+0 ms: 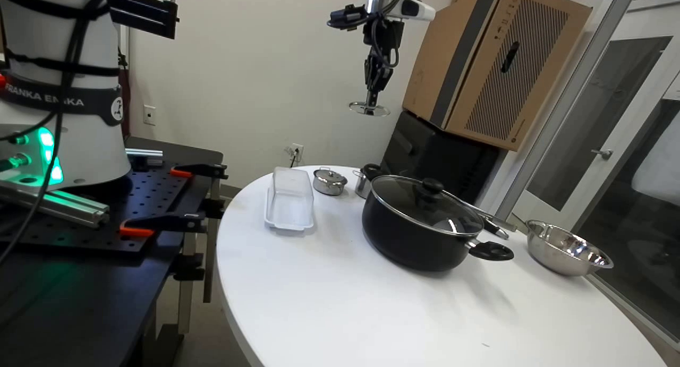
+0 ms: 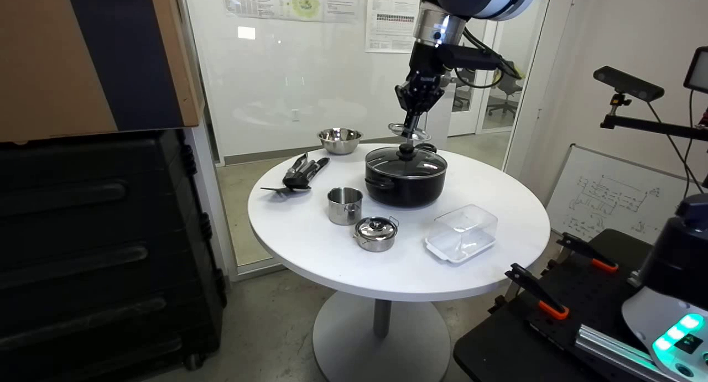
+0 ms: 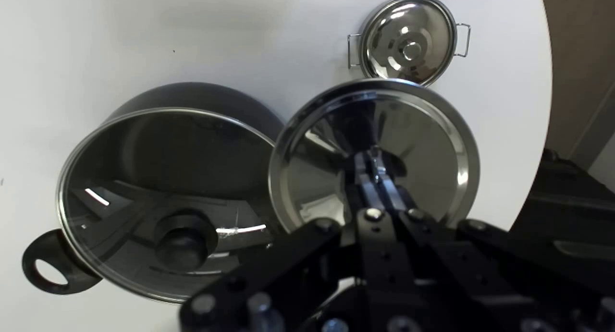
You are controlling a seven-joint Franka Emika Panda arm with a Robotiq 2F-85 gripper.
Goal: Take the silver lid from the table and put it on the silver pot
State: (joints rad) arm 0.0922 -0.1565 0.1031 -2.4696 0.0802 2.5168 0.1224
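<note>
In an exterior view we look down at a slant over the round white surface [image 1: 297, 308], from near, toward a plain pale wall [image 1: 239, 64], the white robot base [image 1: 79, 149] at frame left. In an exterior view we face a glossy white wall [image 2: 310, 72] from roughly the opposite side, farther back, base at frame right. Both exterior views share the surface and the large round black pot [image 1: 417, 242]. In the wrist view we peer steeply down, close, past the black metal claw [image 3: 376, 171].
</note>
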